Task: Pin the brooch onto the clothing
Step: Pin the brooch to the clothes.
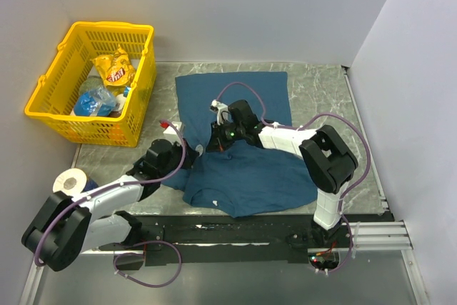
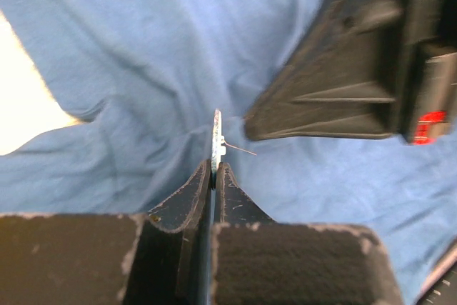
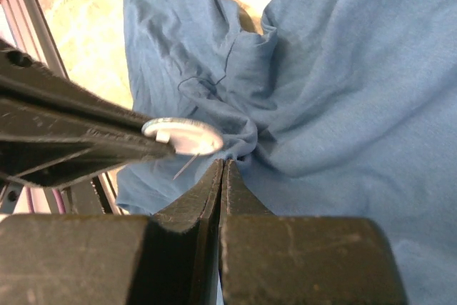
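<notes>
My left gripper [image 2: 214, 173] pinches the small round silver brooch [image 2: 216, 141] over the dark teal-blue fabric T-shirt [image 1: 250, 176]; my right gripper [image 3: 223, 166] clamps a fold beside it. Yellow plastic basket [image 1: 107, 130]: yellow snack bag [image 1: 116, 69], blue packet [image 1: 91, 103].

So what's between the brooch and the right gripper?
Just the thin pin of the brooch, poking toward the right gripper over the shirt; the left wrist view shows it.

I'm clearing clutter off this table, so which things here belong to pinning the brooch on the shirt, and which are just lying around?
Job in hand: brooch, held by left gripper; T-shirt, pinched by right gripper.
Lying about: yellow basket, snack packet, white roll.
</notes>
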Motion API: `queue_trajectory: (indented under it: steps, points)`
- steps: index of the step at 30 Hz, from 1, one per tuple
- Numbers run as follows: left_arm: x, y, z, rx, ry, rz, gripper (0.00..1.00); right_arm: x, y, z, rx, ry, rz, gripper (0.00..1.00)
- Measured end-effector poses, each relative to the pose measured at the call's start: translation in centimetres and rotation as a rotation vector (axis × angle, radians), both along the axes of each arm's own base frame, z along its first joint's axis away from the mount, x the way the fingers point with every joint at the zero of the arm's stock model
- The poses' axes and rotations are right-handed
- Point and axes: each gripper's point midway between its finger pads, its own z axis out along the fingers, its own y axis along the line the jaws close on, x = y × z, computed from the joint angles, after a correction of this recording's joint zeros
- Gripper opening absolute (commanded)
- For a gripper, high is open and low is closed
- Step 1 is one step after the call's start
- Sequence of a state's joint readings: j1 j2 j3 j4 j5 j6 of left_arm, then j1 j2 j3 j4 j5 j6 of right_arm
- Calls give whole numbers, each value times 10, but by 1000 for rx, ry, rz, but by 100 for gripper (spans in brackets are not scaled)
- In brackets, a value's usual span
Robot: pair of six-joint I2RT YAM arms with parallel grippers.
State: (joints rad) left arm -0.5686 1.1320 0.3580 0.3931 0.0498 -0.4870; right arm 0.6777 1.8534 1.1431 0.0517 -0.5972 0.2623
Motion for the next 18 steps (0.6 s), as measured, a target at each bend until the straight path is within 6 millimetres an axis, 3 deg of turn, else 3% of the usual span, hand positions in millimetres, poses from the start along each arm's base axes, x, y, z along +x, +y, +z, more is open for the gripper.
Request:
queue_trajectory:
  steps: [9,18]
  points:
    - [2,15,-14,84,30,57,1,-1,0,8,33,11,11,0]
    - [8,12,-19,104,50,53,1,-3,1,15,51,10,24,0]
